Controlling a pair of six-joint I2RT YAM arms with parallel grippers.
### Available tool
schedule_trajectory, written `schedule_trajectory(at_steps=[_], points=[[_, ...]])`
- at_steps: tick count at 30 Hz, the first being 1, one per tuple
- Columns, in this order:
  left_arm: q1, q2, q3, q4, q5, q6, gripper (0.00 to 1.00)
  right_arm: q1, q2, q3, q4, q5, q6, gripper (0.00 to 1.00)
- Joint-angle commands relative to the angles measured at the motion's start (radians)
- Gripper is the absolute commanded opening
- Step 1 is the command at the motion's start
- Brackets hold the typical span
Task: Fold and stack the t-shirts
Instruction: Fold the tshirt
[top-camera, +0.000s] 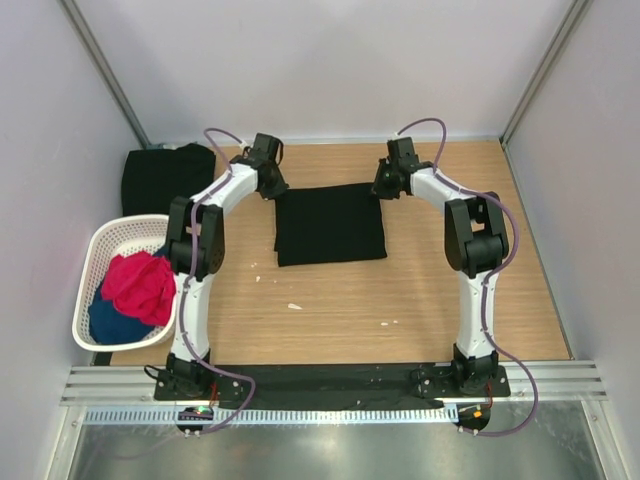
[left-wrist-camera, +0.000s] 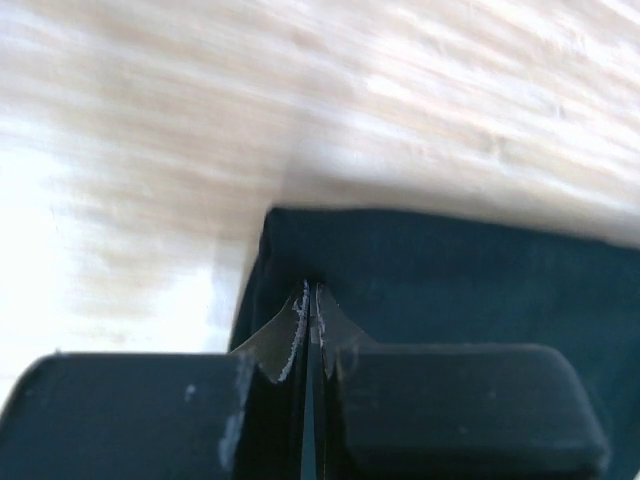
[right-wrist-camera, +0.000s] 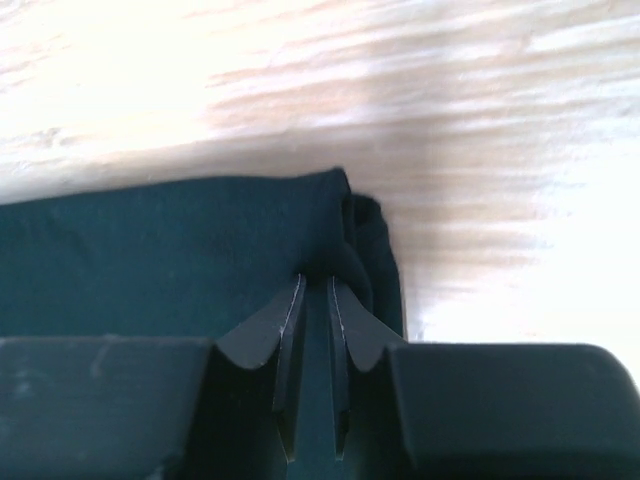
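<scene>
A folded black t-shirt (top-camera: 330, 225) lies flat in the middle of the wooden table. My left gripper (top-camera: 272, 188) is at its far left corner. In the left wrist view the jaws are pressed together on the cloth edge (left-wrist-camera: 450, 280), gripper (left-wrist-camera: 311, 290) shut with a thin strip of fabric between. My right gripper (top-camera: 383, 188) is at the far right corner. There the t-shirt (right-wrist-camera: 170, 250) bunches up at the tips, and the gripper (right-wrist-camera: 316, 280) is part open, with a thicker fold between its fingers. Another black t-shirt (top-camera: 165, 178) lies at the far left.
A white mesh basket (top-camera: 95, 250) stands at the left edge, holding a red-pink garment (top-camera: 138, 282) over a blue one (top-camera: 115, 322). Grey walls close in the table on three sides. Small white specks lie on the wood in front of the shirt.
</scene>
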Motion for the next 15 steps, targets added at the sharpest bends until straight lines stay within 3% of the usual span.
schedule_trajectory(at_steps=[1,10,13,15], points=[[0.017,0.046,0.067,0.058,-0.030,0.036,0.01,-0.002,0.018,0.067,0.046,0.053,-0.021,0.21],[0.049,0.152,0.277,-0.028,-0.021,0.106,0.05,-0.016,0.047,0.198,0.040,0.048,-0.027,0.25],[0.058,0.145,0.372,-0.085,-0.011,0.156,0.10,-0.020,0.052,0.299,-0.016,0.031,-0.045,0.32],[0.061,0.103,0.432,-0.120,-0.002,0.186,0.23,-0.023,0.023,0.347,-0.058,0.024,-0.062,0.39]])
